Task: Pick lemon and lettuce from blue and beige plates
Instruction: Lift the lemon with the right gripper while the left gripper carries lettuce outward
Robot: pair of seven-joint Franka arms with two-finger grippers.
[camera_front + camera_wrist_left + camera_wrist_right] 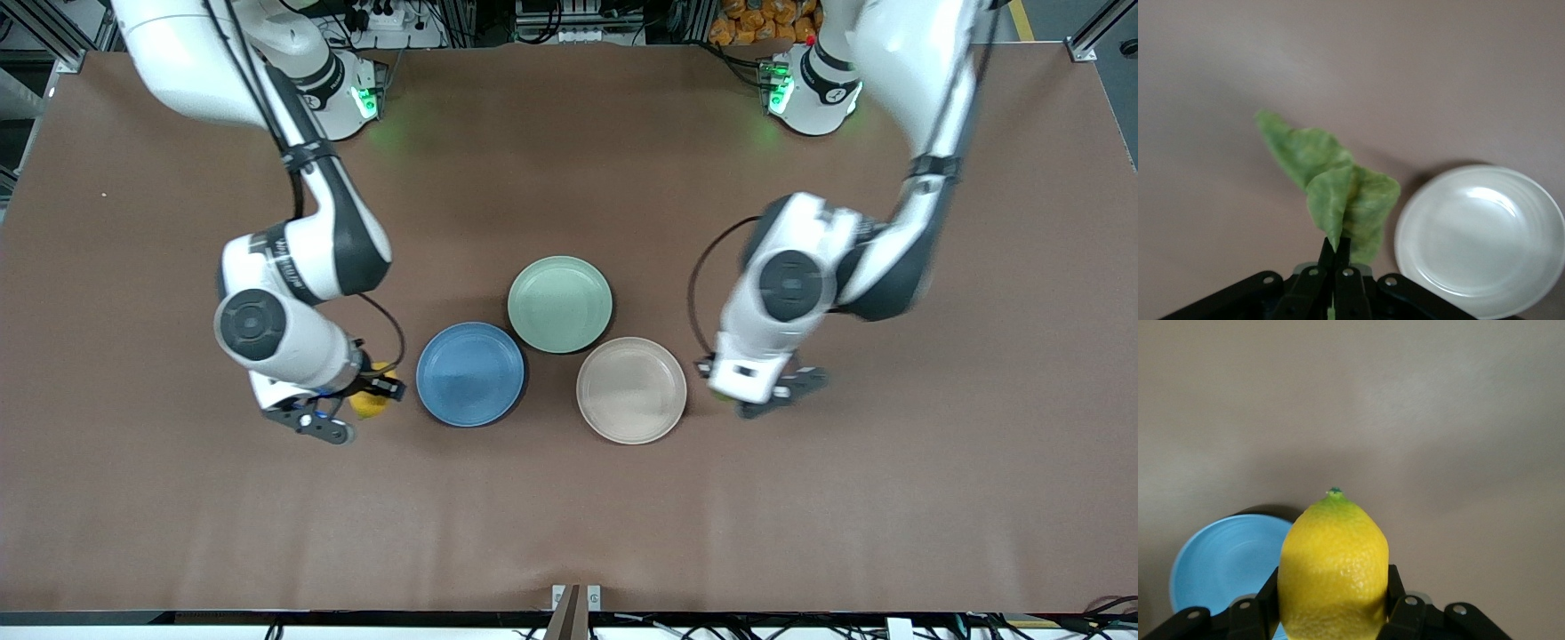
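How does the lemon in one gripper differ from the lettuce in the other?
The lemon is yellow, plump and smooth; the lettuce is green, thin and wrinkled. The right gripper clamps the lemon at its sides beside the blue plate; the left gripper pinches the lettuce by one end beside the beige plate. Both are off their plates.

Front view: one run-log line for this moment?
left gripper: holds lettuce | right gripper: holds lemon | blue plate, beige plate: empty

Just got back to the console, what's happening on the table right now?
The right hand grips the oval yellow lemon over the table beside the round blue plate. The left hand pinches the wrinkled green lettuce leaf beside the round beige plate. Both plates, and the mint-green plate, hold nothing.
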